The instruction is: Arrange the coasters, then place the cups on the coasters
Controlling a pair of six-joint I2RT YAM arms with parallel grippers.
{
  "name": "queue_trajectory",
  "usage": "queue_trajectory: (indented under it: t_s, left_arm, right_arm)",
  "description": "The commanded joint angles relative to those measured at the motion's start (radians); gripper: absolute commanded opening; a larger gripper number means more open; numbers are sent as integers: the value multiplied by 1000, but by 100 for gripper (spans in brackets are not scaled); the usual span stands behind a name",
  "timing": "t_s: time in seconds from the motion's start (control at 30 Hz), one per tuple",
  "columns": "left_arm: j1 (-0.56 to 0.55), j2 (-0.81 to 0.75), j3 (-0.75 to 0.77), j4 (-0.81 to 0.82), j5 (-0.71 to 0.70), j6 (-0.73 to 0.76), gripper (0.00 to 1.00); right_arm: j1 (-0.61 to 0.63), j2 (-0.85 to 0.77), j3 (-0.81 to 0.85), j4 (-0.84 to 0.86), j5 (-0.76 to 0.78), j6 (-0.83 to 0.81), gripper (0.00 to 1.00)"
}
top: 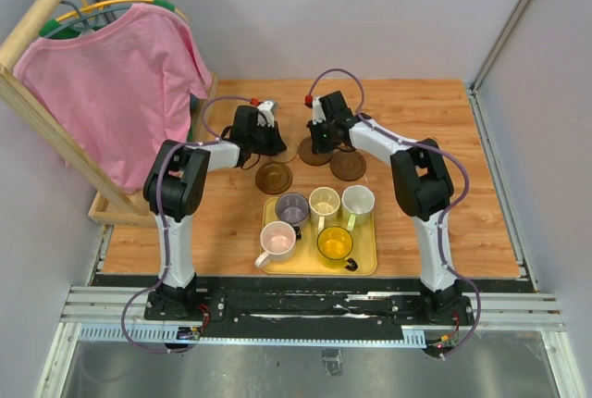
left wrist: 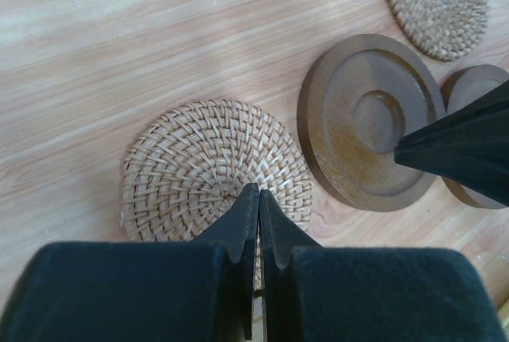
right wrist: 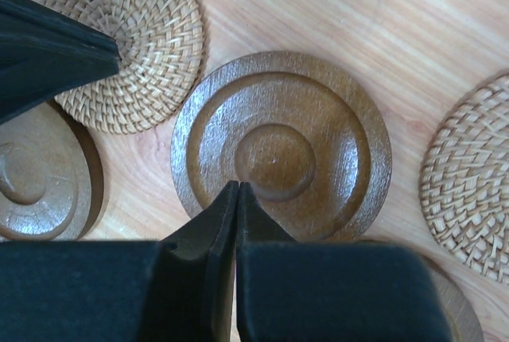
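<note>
Left gripper [left wrist: 256,199]: fingers pressed together, nothing pinched, tips over the middle of the tan coaster [left wrist: 211,167]. Dark coaster [left wrist: 370,119] lies just beside it at 3 o'clock. Right gripper [right wrist: 237,195]: also closed and empty, tips over that dark coaster's 6 o'clock side. Five cups [top: 334,243] sit in the yellow tray [top: 305,269], 6 o'clock of the coasters in the top view.

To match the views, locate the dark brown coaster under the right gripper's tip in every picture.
Top external: dark brown coaster just above centre, partly under the right gripper.
Left wrist: right of centre.
Right wrist: centre.
Shared landmark: the right gripper's shut black tip, over it in every view.
</note>
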Motion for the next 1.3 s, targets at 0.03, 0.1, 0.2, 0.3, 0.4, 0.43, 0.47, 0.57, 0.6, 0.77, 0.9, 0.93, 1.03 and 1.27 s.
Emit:
queue_trajectory:
  t_s: [0.03,0.1,0.2,0.3,0.4,0.43,0.47,0.57,0.6,0.77,0.9,0.93,1.03,1.27]
  left_arm:
    - [-7,73,120,-210,17,4,7]
    - [-7,87,152,-256,12,7,8]
    - [-8,100,196,-304,-10,11,9]
    - [-7,136,283,-381,-40,26,9]
    - [-7,187,374,-468,-76,50,10]
    - [-7,209,399,-493,-92,56,10]
    - [-6,220,425,-515,-102,63,10]
    - [7,248,469,-548,-94,73,10]
    - [13,253,477,-552,-85,69,10]
    - [71,267,509,-565,-67,52,11]
    - [121,259,509,-577,-76,53,11]
    - [131,255,504,-576,-81,54,11]
    - [158,244,486,-576,-82,57,11]
    - [171,177,401,-564,-68,73,10]
  right_arm:
    - [3,59,98,-83,25,7,1]
    - [-2,81,131,-103,25,10,1]
    - [-13,116,180,-138,25,15,1]
    - [-26,148,249,-178,22,17,1]
    - [-42,188,328,-204,20,16,1]
    - [-47,204,355,-214,18,16,1]
    - [-54,221,384,-219,14,14,1]
    - [-74,285,493,-258,-7,16,1]
    - [-80,309,532,-270,-14,17,1]
    - [-114,385,662,-290,-30,28,1]
    - [-124,347,629,-272,-42,15,1]
    - [-123,318,594,-247,-46,5,1]
    - [-116,231,505,-179,-27,-36,1]
    - [-101,94,389,-183,18,-98,1]
